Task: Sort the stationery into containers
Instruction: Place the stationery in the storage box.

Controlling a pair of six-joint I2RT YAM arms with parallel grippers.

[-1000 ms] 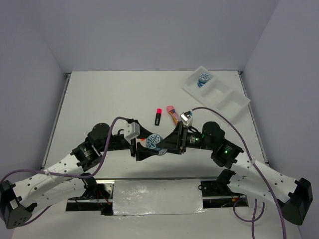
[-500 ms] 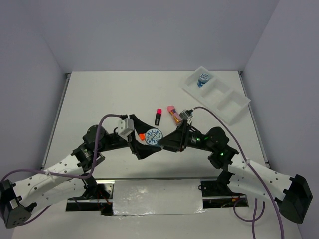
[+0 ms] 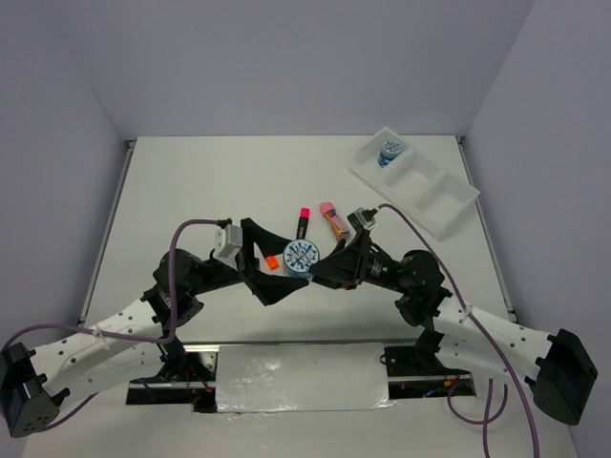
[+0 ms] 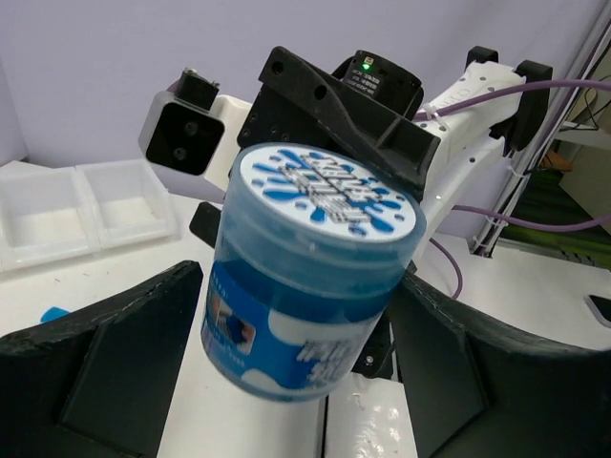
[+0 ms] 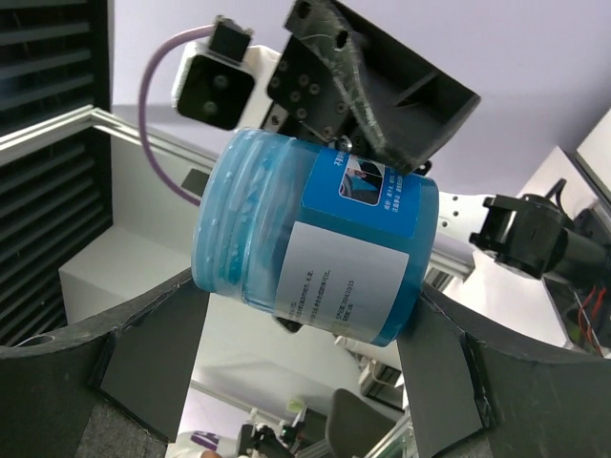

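Blue and white in its pattern, one round tub (image 3: 299,256) is up off the table (image 3: 191,191) at the centre of the overhead view. Its lid faces upward, and the two arms meet around it. The left gripper (image 4: 296,281) has its jaws spread wide, with the tub tilted between them. The right gripper (image 5: 307,291) likewise has wide jaws, one on either side of the tub. In both wrist views the tub's edges come right up to the black fingers. I cannot tell which pair bears it, or whether both do.

Just left of the tub an orange cap (image 3: 272,260) shows, its body hidden by the left jaws. Above the centre of the frame a pink-capped black marker (image 3: 302,223) lies flat on the table. Just to its right lies a pink-capped brownish tube (image 3: 331,218). The white tray (image 3: 449,200) sits askew at the upper right, well apart from the arms. A second blue tub (image 3: 389,152) stands in its upper-left compartment.
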